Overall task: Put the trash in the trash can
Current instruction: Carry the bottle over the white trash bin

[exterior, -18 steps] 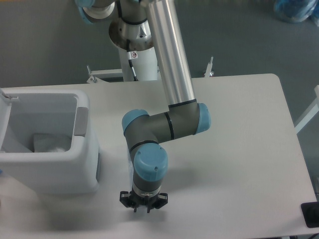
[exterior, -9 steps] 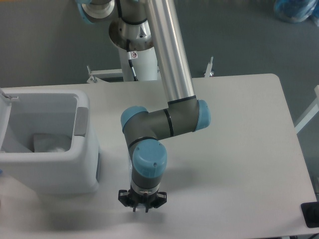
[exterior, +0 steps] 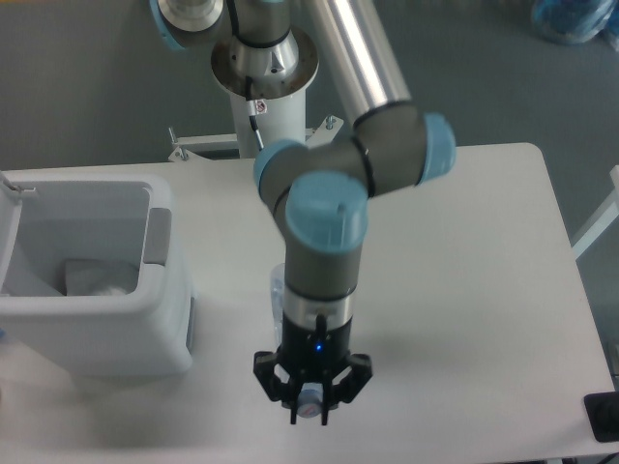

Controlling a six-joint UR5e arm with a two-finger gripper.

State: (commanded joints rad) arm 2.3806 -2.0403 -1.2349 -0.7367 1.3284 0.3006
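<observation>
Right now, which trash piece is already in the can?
The pale crumpled bag, lying inside the trash can. The bottle, white cap showing, is outside it, between the fingers of the gripper.

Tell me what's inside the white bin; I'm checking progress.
Inside the trash can, a pale crumpled item lies on the bottom. The near wall hides the front of the floor.
</observation>
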